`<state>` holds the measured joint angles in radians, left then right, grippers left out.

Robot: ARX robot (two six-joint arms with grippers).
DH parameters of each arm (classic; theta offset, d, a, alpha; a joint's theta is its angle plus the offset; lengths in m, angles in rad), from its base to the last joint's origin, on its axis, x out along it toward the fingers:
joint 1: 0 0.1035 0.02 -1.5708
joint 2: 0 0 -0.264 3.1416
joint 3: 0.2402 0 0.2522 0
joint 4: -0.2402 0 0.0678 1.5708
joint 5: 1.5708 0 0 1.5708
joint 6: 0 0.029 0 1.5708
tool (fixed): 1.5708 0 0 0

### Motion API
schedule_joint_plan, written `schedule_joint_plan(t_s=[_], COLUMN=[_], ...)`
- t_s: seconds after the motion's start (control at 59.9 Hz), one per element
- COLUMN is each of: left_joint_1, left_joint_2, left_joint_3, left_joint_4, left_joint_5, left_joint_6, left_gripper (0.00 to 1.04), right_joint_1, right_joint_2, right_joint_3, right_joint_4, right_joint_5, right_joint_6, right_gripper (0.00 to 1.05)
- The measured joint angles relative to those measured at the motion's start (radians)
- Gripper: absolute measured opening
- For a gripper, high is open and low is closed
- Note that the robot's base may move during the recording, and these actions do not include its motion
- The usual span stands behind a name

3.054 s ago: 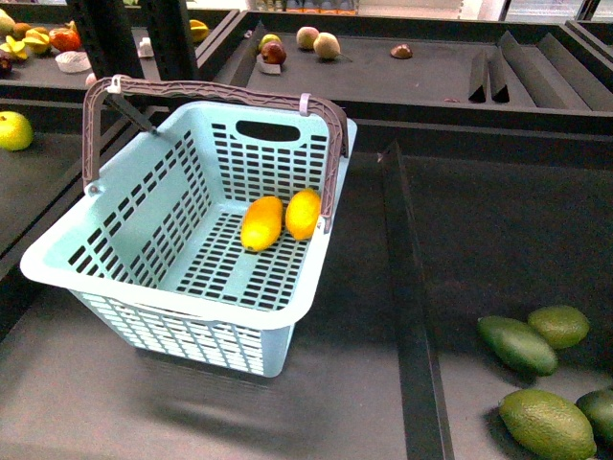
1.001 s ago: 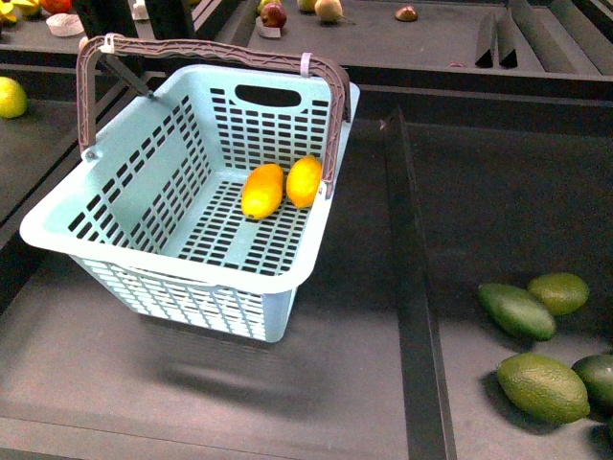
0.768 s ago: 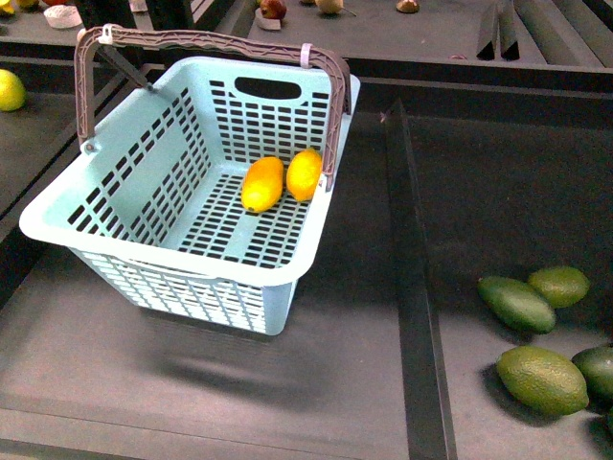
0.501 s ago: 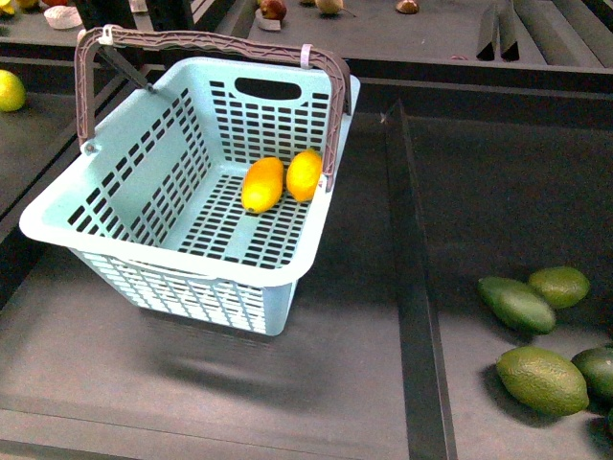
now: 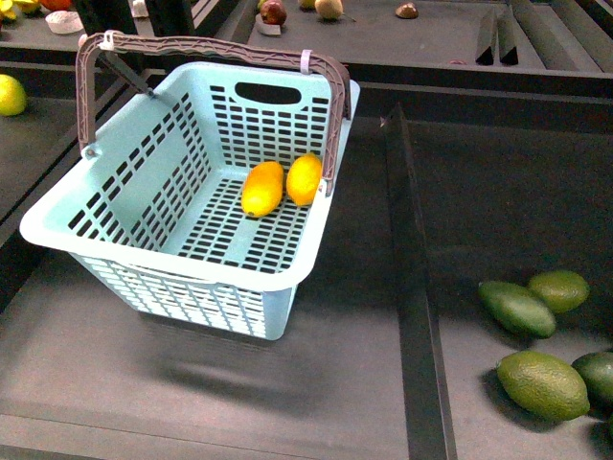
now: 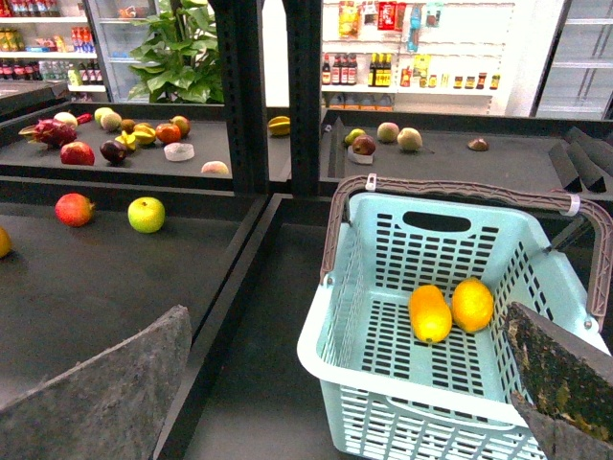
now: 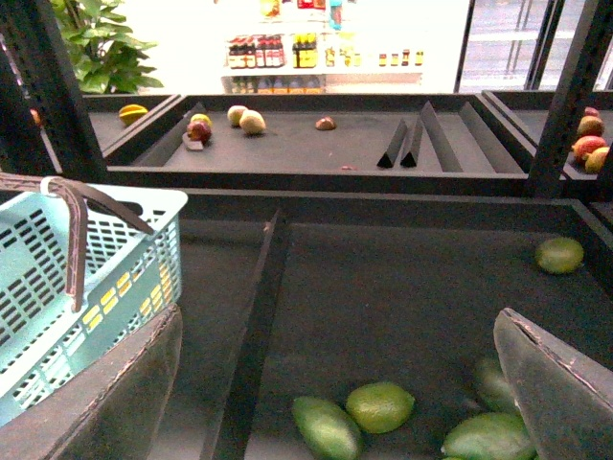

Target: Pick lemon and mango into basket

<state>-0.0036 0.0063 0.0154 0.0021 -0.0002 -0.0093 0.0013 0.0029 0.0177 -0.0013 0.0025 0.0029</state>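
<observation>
The light blue basket [image 5: 57, 235] with a brown handle [image 5: 215, 46] stands on the dark shelf left of centre. Inside it, side by side against the far end, lie the orange-yellow mango [image 5: 261, 189] and the plumper yellow lemon [image 5: 305, 179]. The left wrist view shows the basket [image 6: 316, 345] with the mango [image 6: 429, 313] and the lemon [image 6: 472, 304]. My left gripper [image 6: 335, 402] is open and empty, short of the basket's near rim. My right gripper [image 7: 335, 402] is open and empty, over the bin to the right of the basket [image 7: 57, 287]. Neither gripper shows in the front view.
Several green oval fruits [image 5: 541, 383] lie at the lower right, also in the right wrist view [image 7: 378, 407]. A raised black divider [image 5: 412, 287] separates the bins. A yellow-green fruit [image 5: 10, 94] lies far left. Black posts [image 6: 239, 96] stand behind; apples [image 6: 75, 208] lie left.
The front view has shifted a little, so the basket sits slightly lower in the picture than half a second ago. The mango and lemon stay in the same place in the basket.
</observation>
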Motion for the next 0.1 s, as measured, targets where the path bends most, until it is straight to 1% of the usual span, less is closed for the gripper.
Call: schedule_joint_plan(t_s=[0.1], left_joint_1=[0.0], left_joint_2=[0.0], left_joint_3=[0.0], left_joint_4=[0.0], left_joint_5=[0.0], left_joint_6=[0.0], left_gripper=[0.98], right_joint_1=[0.0], right_joint_2=[0.0], right_joint_3=[0.0], right_joint_4=[0.0], right_joint_5=[0.0], right_joint_6=[0.0], right_gripper=[0.96])
